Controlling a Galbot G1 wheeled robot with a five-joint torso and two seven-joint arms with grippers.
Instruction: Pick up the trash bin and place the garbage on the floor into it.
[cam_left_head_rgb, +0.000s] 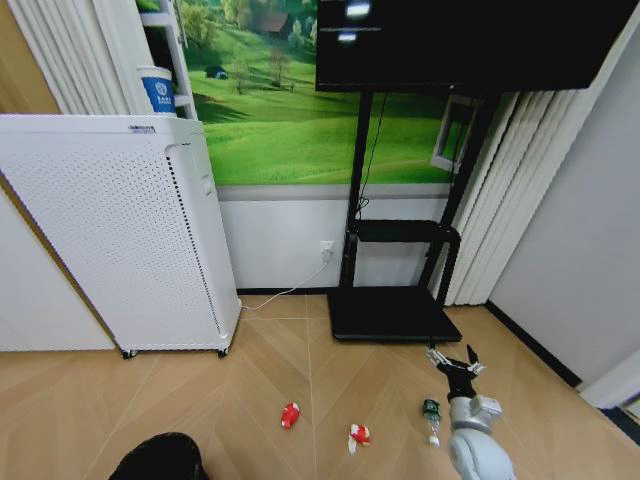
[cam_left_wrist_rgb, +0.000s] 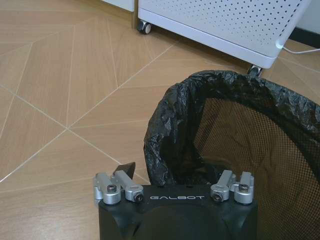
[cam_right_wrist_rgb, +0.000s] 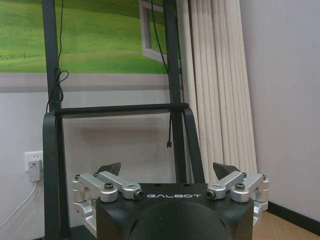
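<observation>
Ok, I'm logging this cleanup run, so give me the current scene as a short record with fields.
trash bin: black-lined, on the robot's left
left pincer: open, at the bin's rim
right pincer: open, raised beside the bottle
garbage: red wrapper, red-and-white scrap and bottle, all lying on the floor
task status: no litter binned yet

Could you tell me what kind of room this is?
Probably a living room or a mock-up of one: a light brown herringbone wood floor, a black television on a black floor stand, a white perforated appliance on castors and pale pleated curtains.
</observation>
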